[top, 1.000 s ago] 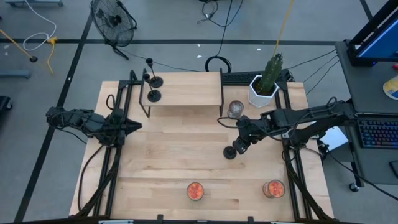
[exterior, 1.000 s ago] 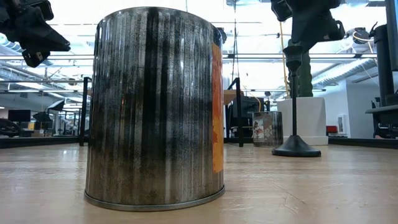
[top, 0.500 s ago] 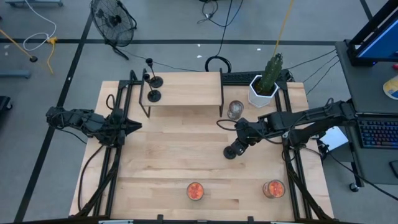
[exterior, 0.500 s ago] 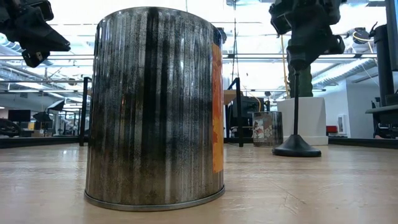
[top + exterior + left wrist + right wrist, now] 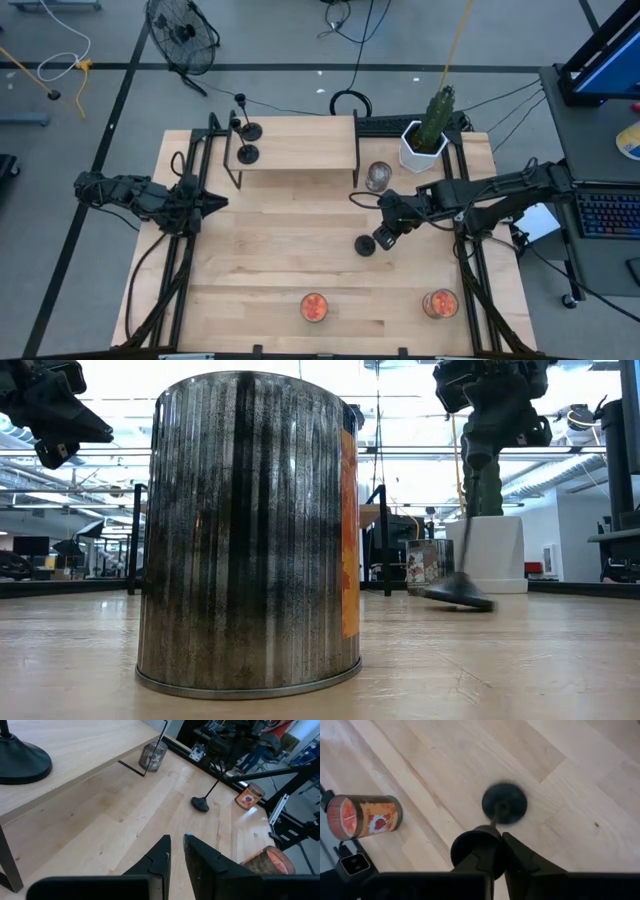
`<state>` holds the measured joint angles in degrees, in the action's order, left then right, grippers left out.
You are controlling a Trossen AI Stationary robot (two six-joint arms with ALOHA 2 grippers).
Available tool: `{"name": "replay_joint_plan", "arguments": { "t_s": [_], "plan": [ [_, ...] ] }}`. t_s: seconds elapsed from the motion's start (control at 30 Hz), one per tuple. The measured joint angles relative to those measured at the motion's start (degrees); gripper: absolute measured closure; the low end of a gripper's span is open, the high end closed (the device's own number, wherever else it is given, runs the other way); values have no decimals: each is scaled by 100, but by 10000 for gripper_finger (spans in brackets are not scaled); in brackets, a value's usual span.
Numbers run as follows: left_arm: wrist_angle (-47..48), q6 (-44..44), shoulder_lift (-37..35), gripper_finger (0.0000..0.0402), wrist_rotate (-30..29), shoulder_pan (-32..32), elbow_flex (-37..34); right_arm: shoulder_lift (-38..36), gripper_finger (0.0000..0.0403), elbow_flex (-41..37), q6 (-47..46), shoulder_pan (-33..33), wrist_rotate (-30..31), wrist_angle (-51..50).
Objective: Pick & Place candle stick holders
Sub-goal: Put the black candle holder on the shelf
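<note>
One black candle stick holder (image 5: 367, 244) is at the table's middle right, tilted, its disc base (image 5: 458, 592) slanted. My right gripper (image 5: 385, 237) is shut on its top. Two more candle stick holders (image 5: 250, 131) (image 5: 247, 154) stand by their bases on the left end of the raised wooden shelf (image 5: 300, 150). My left gripper (image 5: 215, 203) waits over the table's left edge with only a narrow gap between its fingers (image 5: 177, 845) and nothing in it. My right gripper pinches the holder's small cup top (image 5: 476, 846) between its two fingers. It comes from above, slanting in from the table's right. The stem (image 5: 470, 520) hangs tilted below the fingers. The disc base (image 5: 504, 803) is tipped; whether its edge touches the table, I cannot tell.
A clear glass jar (image 5: 378, 177) stands just beyond my right gripper. A cactus in a white pot (image 5: 424, 140) is at the far right. Two orange-filled jars (image 5: 314, 307) (image 5: 440, 302) stand near the front edge; one fills the low view (image 5: 250, 530).
My right gripper has come down a little over the holder's top and shut on it. The holder, upright before, now tilts. Its base has shifted slightly toward the table's left.
</note>
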<state>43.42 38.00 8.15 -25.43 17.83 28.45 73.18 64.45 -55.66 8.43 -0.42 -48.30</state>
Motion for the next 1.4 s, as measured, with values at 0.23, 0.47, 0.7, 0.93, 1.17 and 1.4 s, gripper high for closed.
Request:
{"name": "replay_joint_plan", "arguments": {
  "t_s": [0.23, 0.47, 0.7, 0.93, 1.17, 1.4],
  "plan": [
    [1, -1, 4, 344, 2, 0, 0, -50, 395, 0, 49, 0, 6, 66],
    [-11, 128, 7, 344, -7, 0, 0, -65, 398, 0, 325, 1, -315, 603],
    [-44, 526, 10, 344, -13, 0, 0, -65, 398, 0, 629, -105, -422, 1520],
    [-1034, 471, 526, 344, 221, 1, 4, -65, 398, 0, 948, -329, -585, 2154],
    [-2996, -376, 2110, 343, 639, 1, 4, -65, 398, 2, 1222, -463, -589, 2354],
    [-4840, -698, 3543, 310, 906, -23, 4, -41, 398, 4, 1451, -468, -742, 2377]
  ]
}}
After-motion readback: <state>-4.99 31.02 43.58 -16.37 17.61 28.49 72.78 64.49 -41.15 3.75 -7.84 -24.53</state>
